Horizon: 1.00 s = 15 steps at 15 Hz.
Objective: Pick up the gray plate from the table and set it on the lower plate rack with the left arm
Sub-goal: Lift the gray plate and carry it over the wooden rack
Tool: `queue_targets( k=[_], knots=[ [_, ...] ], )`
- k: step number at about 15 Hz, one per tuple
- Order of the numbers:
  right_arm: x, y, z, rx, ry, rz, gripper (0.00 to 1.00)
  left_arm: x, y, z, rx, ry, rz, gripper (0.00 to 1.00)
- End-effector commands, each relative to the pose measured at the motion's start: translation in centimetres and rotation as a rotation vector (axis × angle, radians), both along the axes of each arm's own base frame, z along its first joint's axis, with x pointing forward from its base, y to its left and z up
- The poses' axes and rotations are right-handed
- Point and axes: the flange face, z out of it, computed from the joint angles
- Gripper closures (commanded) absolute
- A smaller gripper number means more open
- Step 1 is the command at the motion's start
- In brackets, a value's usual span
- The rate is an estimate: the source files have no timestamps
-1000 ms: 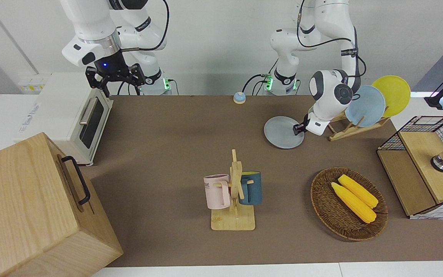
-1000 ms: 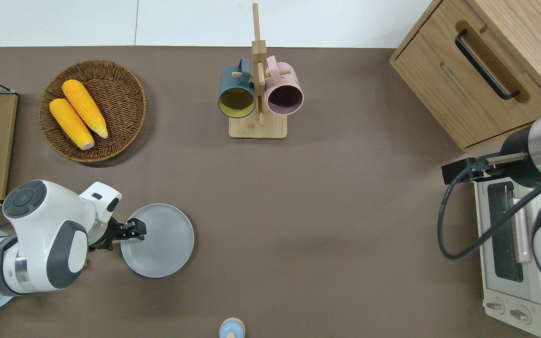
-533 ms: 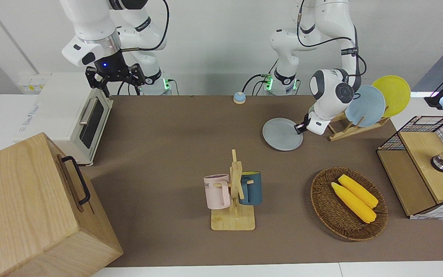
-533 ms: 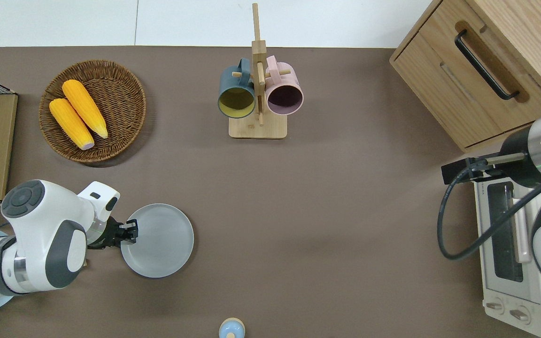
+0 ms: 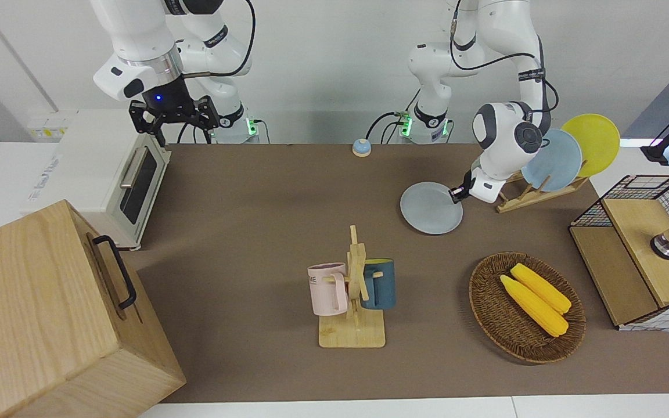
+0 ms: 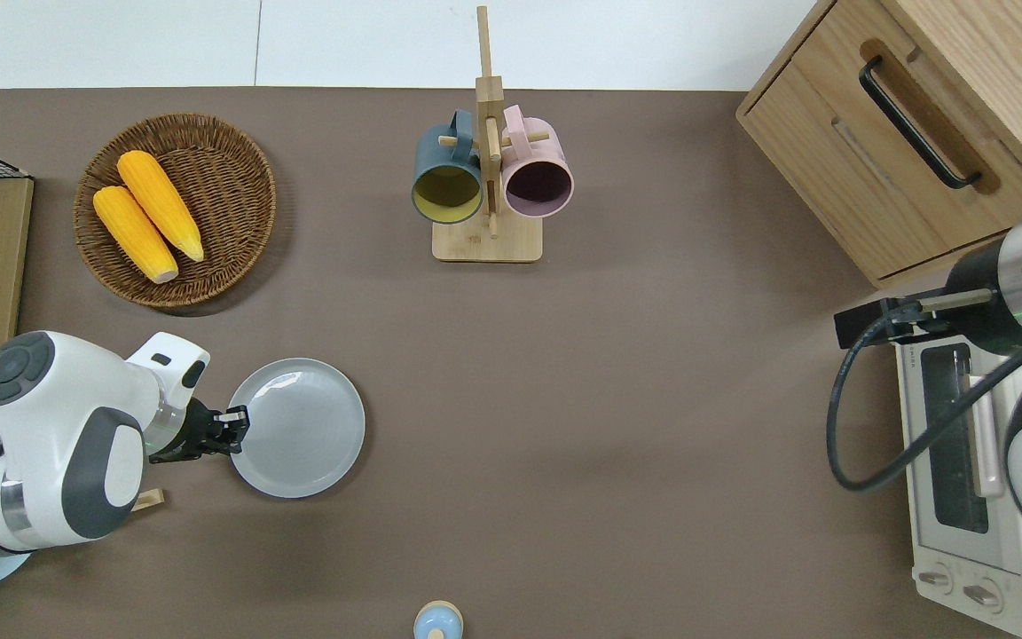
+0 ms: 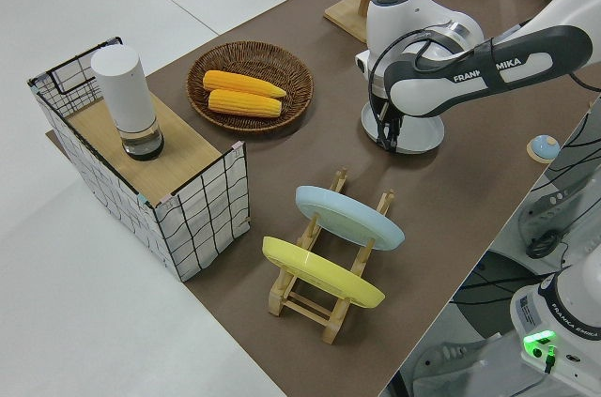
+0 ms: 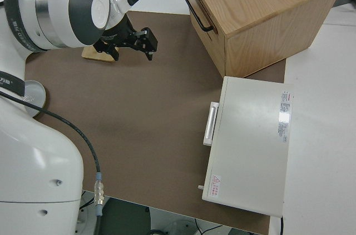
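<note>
The brown surface [image 5: 253, 191] is carrying everything here, with a wooden drawer cabinet [image 5: 50, 313] and a white toaster oven [image 5: 102, 180] sitting at the right arm's end, where the right arm is parked with its jaws spread. The left arm [image 6: 58, 444] is reaching low toward the middle of the surface, its wrist pointing nearly straight down so the left gripper [image 6: 229, 426] is meeting the gray plate [image 6: 298, 428] from above, which looks like the only way to take a flat plate by its rim. The jaws are pinching that rim on the side nearest the rack. The plate is casting a shadow underneath in the front view, so it seems to be coming clear of the surface, though whether its opposite edge is resting there I cannot tell. The wicker basket [image 5: 523, 307] of two corn cobs [image 5: 535, 299] is lying farther from the robots. The lower plate rack [image 7: 324, 270] is standing just beside the gripper, toward the left arm's end, holding a light-blue plate [image 7: 347, 217] and a yellow plate [image 7: 319, 272] on edge between its pegs. Judging from that, the gray plate is going to need tilting upright before it fits a free slot.
</note>
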Motion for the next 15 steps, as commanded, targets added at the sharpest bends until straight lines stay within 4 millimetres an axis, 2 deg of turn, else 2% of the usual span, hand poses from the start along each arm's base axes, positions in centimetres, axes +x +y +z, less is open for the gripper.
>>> queue_targets(
  k=[1,3,5,8,10,13,15],
  knots=[
    [-0.2,-0.1,0.5,-0.002,0.001,-0.014,0.017,0.8,1.0,0.9,0.001,0.028,0.022,1.00],
    [-0.2,-0.1,0.5,-0.002,0.001,-0.014,0.017,1.6,2.1,2.9,0.002,0.059,0.029,1.00],
    [-0.2,-0.1,0.5,-0.002,0.001,-0.014,0.017,2.6,4.0,5.9,0.028,0.069,0.035,1.00],
    [-0.2,-0.1,0.4,-0.003,0.002,-0.014,0.017,3.5,4.8,9.1,0.109,0.087,-0.004,1.00],
    [-0.2,-0.1,0.4,-0.003,0.002,-0.014,0.017,3.8,5.5,10.7,0.173,0.087,-0.033,1.00],
    [-0.2,-0.1,0.5,-0.002,0.001,-0.014,0.017,3.7,5.9,12.1,0.310,0.132,-0.107,1.00],
    [-0.2,-0.1,0.4,-0.003,0.002,-0.014,0.017,3.8,6.2,13.9,0.372,0.163,-0.126,1.00]
  ],
)
